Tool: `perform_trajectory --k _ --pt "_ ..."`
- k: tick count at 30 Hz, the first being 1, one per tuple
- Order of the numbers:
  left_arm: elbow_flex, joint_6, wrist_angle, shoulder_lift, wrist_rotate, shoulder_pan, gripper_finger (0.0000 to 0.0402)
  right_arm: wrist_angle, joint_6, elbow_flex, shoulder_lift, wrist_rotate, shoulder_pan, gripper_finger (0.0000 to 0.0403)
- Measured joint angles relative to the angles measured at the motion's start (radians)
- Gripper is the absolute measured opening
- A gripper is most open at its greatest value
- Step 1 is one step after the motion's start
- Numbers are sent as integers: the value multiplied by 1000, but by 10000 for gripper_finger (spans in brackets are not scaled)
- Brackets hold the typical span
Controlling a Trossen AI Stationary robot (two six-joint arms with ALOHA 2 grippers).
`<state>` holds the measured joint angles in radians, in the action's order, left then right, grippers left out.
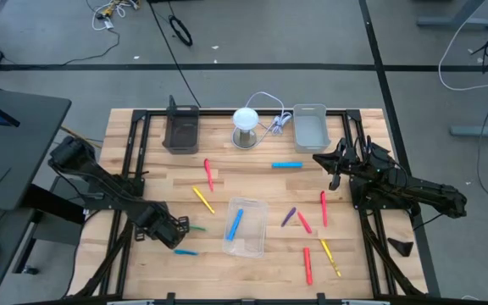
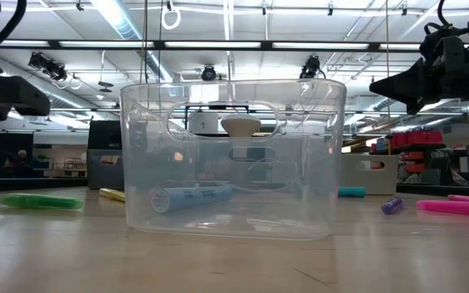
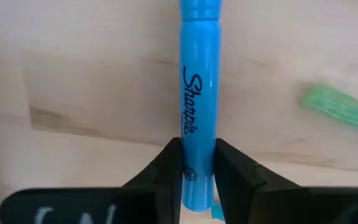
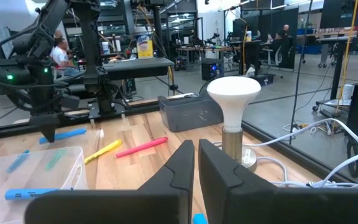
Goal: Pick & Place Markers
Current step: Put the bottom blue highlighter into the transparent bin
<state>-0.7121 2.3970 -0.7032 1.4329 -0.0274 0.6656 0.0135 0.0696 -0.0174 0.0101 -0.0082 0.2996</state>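
**One blue marker gripped across its axis**

One blue marker is held just above the table's front-left, long axis pointing away from the left gripper, whose fingers clamp its near end. Right gripper waits, closed and empty.

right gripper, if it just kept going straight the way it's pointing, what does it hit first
Most likely the white lamp: the shut right gripper points almost straight at its base in the right wrist view. Depth is unclear, but nothing seems to lie between them.

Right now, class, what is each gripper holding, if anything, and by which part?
The left gripper is shut on a blue marker, pinching it near one end. The right gripper is shut and holds nothing.
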Motion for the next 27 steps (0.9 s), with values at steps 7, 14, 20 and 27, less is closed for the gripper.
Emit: perform_trajectory --k 7,14,20,27 --pt "-23 -26 -58 -56 1 0 74 0 0 0 0 0 0 29" --pt "-23 -71 -89 -114 2 -1 73 0 0 0 0 0 0 29" --pt "-24 -96 -146 -165 4 -2 71 0 0 0 0 0 0 29" --pt "-24 -105 -224 -239 -2 -2 71 0 0 0 0 0 0 29"
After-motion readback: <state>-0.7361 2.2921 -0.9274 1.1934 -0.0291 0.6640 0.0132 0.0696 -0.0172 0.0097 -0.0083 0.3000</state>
